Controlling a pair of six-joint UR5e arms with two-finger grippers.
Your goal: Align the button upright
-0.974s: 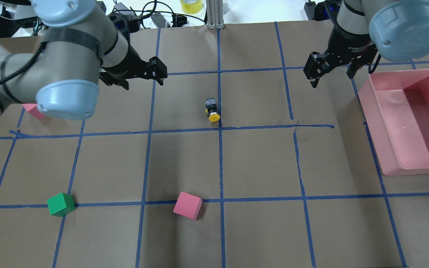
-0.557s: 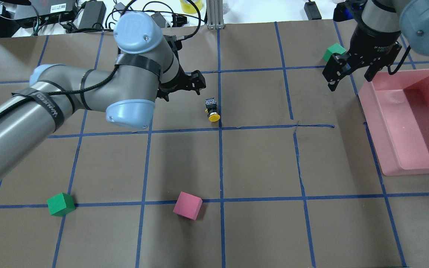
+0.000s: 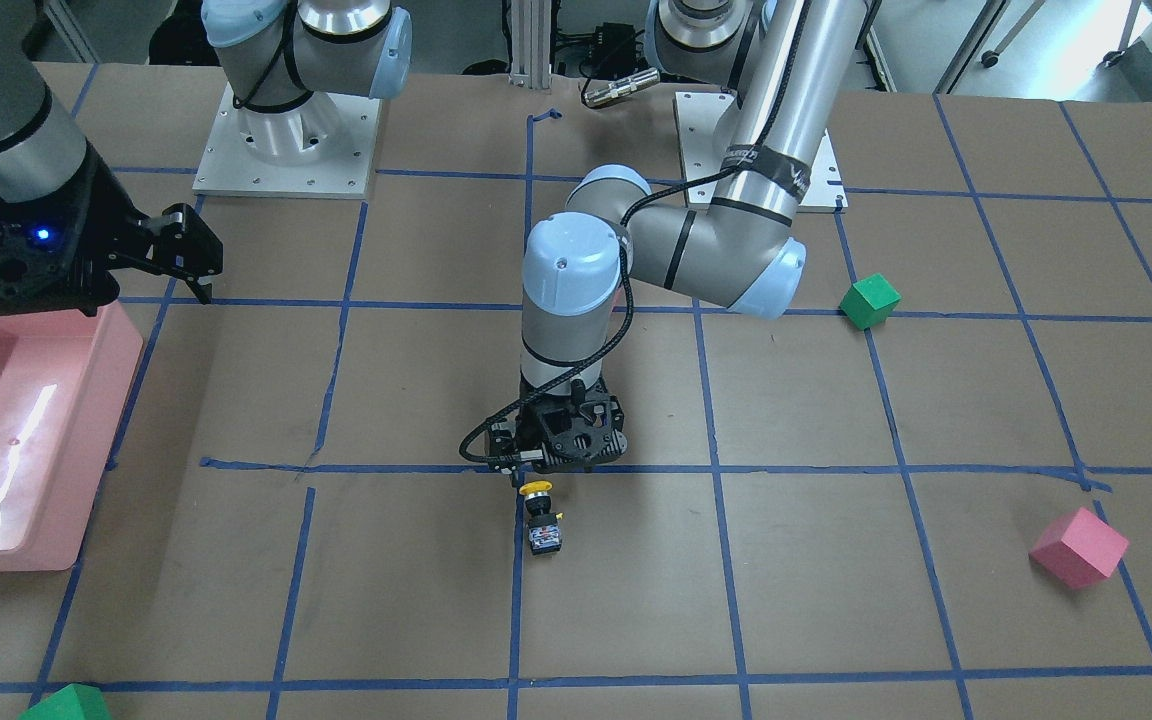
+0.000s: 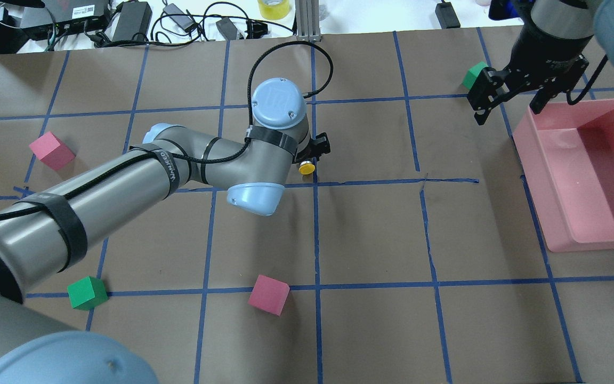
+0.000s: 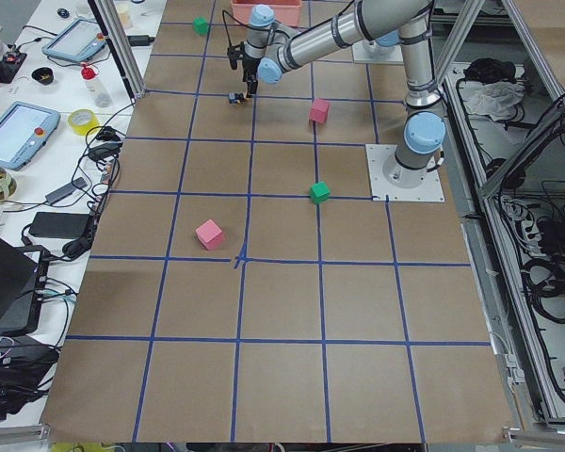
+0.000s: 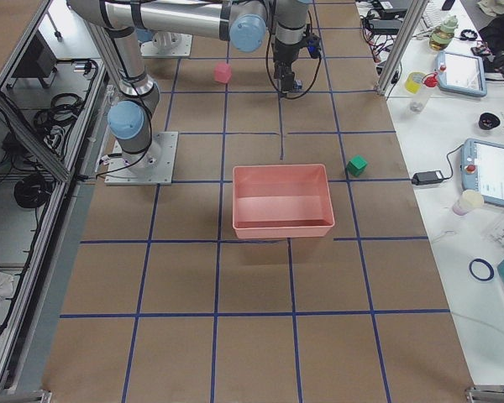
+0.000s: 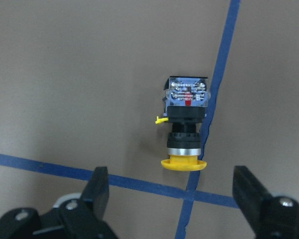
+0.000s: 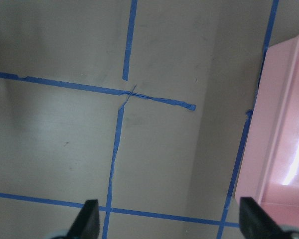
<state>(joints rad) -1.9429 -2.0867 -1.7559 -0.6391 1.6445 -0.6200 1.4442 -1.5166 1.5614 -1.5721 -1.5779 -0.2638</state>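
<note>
The button [image 7: 185,127] lies on its side on the brown paper beside a blue tape line, its yellow cap [image 4: 306,168] toward the robot's side and its grey contact block away. It also shows in the front-facing view [image 3: 540,515]. My left gripper [image 7: 172,194] hangs straight above it, pointing down, open and empty, with one finger on each side of the cap end. In the overhead view my left wrist [image 4: 312,152] hides the button's base. My right gripper [image 4: 509,112] is open and empty, held high near the pink bin's far left corner.
A pink bin [image 4: 595,244] stands at the right edge. A green cube [image 4: 87,293] and a pink cube [image 4: 268,294] lie near the front. Another pink cube [image 4: 51,151] lies at the left, and another green cube [image 4: 475,74] sits behind the right gripper.
My left arm has swung right from the table's left side and now has its gripper over the button. My right gripper has shifted right. The button has not moved.
</note>
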